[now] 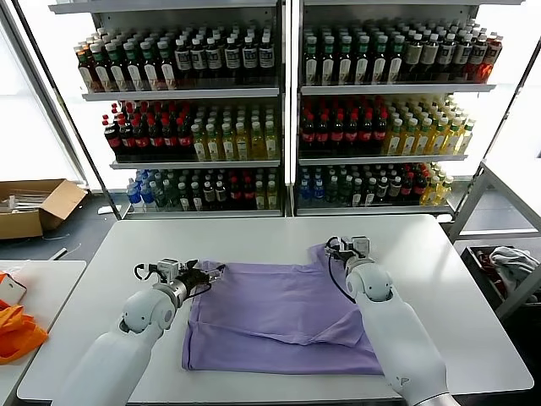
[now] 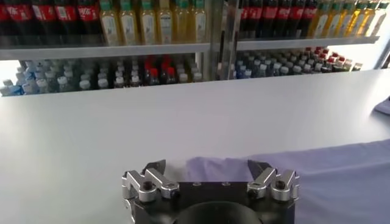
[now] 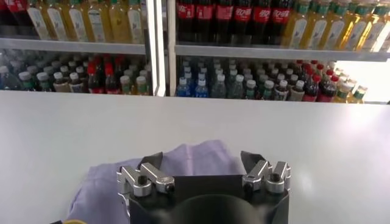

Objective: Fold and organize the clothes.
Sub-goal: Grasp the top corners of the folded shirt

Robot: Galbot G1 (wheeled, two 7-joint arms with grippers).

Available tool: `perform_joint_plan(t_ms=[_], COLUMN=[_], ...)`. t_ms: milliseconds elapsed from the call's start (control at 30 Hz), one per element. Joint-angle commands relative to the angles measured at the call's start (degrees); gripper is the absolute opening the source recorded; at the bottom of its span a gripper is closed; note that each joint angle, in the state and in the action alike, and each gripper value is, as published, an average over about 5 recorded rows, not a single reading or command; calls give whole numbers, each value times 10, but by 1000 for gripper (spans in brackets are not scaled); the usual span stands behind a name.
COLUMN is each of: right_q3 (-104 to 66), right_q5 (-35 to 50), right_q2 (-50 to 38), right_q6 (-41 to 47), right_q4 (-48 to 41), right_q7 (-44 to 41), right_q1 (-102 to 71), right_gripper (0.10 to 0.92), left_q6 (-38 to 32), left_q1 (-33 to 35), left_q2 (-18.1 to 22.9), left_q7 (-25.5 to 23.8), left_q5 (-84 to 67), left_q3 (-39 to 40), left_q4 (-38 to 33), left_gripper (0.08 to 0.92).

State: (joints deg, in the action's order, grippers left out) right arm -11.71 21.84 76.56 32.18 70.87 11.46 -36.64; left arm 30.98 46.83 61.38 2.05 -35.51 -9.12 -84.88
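Two grippers, both open: left gripper (image 1: 203,275) at the far-left corner of one lavender T-shirt (image 1: 279,317), right gripper (image 1: 342,250) at its far-right corner; shirt flat on white table (image 1: 254,237).

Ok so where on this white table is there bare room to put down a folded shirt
Free: the far strip of the white table between the lavender fabric T-shirt and the bottle shelves; the right side past the right gripper; a narrower band left of the left gripper. Crowded: the middle and near edge, under the shirt and both arms.
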Motion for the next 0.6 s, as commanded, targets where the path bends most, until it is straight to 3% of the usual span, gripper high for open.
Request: perform_joint_plan(t_ms=[33, 200, 600], right_q3=[1, -1, -4], right_q5=[-4, 1, 10], right_q2=[4, 1, -5], right_q6=[0, -2, -5], right_q4=[-11, -4, 20], right_q7=[-2, -3, 5], right_q1=[-3, -14, -34], right_gripper=[823, 786, 448], left_q6=[0, 0, -5], left_q1=[9, 13, 19], left_q2=[1, -2, 4], left_q7=[-2, -6, -14], left_q5=[-1, -2, 1], left_q3=[-1, 4, 9], left_q4=[5, -1, -11], left_gripper=[823, 782, 438])
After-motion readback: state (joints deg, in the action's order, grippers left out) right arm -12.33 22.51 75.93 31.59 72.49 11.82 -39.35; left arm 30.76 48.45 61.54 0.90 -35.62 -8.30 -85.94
